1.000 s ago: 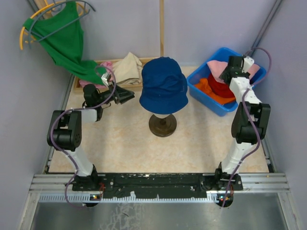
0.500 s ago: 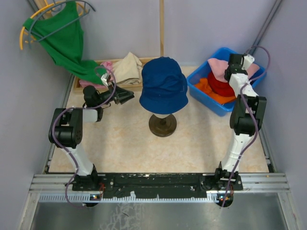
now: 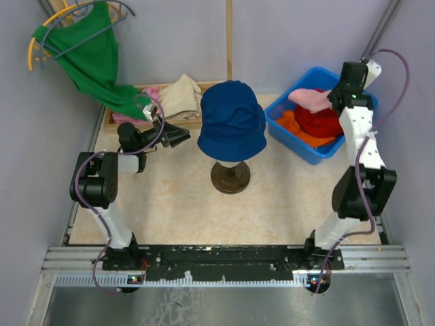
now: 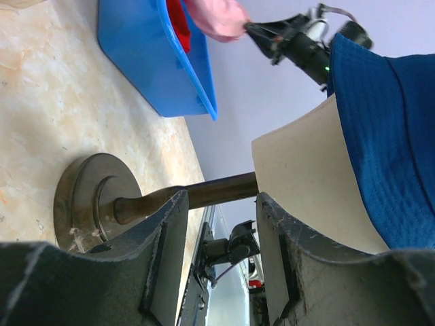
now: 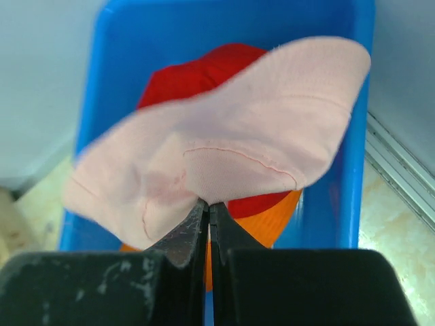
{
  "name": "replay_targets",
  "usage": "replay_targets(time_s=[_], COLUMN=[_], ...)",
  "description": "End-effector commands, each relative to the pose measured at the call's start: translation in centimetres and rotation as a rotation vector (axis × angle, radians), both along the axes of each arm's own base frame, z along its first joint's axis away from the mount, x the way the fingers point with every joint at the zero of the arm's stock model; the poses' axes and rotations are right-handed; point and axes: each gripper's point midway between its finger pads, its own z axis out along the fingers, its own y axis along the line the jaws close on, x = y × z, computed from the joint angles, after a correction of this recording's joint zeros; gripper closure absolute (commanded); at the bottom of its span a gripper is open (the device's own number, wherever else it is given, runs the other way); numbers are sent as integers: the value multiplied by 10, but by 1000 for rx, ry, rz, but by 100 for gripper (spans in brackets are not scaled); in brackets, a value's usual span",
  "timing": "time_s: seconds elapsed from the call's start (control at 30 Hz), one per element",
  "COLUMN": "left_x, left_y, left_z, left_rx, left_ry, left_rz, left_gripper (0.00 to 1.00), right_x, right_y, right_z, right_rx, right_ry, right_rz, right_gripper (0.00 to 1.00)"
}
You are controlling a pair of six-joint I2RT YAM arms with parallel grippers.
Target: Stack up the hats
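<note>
A navy blue hat sits on a head form atop a stand with a round base at the table's middle. My right gripper is shut on a pink hat, pinching its fabric and holding it lifted over the blue bin. In the right wrist view the pink hat spreads above the shut gripper. A red hat and an orange hat lie in the bin below. My left gripper is open and holds nothing, pointing at the stand from the left; its wrist view shows the navy hat.
A green garment on a hanger hangs at the back left. Beige and pink cloths lie in a wooden tray behind the left gripper. Walls close in on the left, back and right.
The right gripper closed on the pink hat and raised it out of the bin, the arm stretching upward. The left arm has stayed where it was.
</note>
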Motion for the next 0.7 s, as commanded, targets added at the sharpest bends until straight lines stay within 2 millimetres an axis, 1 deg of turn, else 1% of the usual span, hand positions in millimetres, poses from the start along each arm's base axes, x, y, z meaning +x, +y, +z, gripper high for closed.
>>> replay_targets(time_s=[0.0, 0.03, 0.1, 0.2, 0.27, 0.33, 0.4, 0.47, 0.5, 0.57, 0.67], left_x=[-3, -2, -1, 1, 1, 0, -2, -3, -4, -4, -3], left_y=[1, 1, 1, 0, -1, -1, 0, 0, -1, 0, 0], left_z=[1, 1, 3, 7, 7, 7, 6, 3, 2, 0, -2], left_rx=[-1, -3, -8, -11, -10, -9, -8, -9, -9, -10, -13], left_ry=[-31, -30, -33, -45, -45, -44, -42, -34, -31, -29, -25], left_rz=[-23, -23, -28, -37, -42, -45, -47, -47, -48, -46, -46], left_gripper=[49, 49, 49, 50, 49, 49, 49, 50, 49, 49, 49], right_x=[-29, -26, -15, 14, 32, 48, 59, 69, 70, 73, 72], right_y=[17, 20, 24, 26, 29, 34, 38, 43, 44, 45, 44], right_z=[92, 97, 98, 77, 58, 39, 21, 5, 0, -7, -8], right_rx=[61, 75, 107, 138, 166, 202, 237, 266, 274, 276, 265], right_ry=[-180, -189, -176, -118, -77, -43, -9, 20, 29, 42, 44], right_rz=[43, 56, 76, 99, 124, 147, 165, 185, 188, 197, 203], right_gripper=[100, 100, 100, 100, 100, 100, 100, 83, 76, 69, 60])
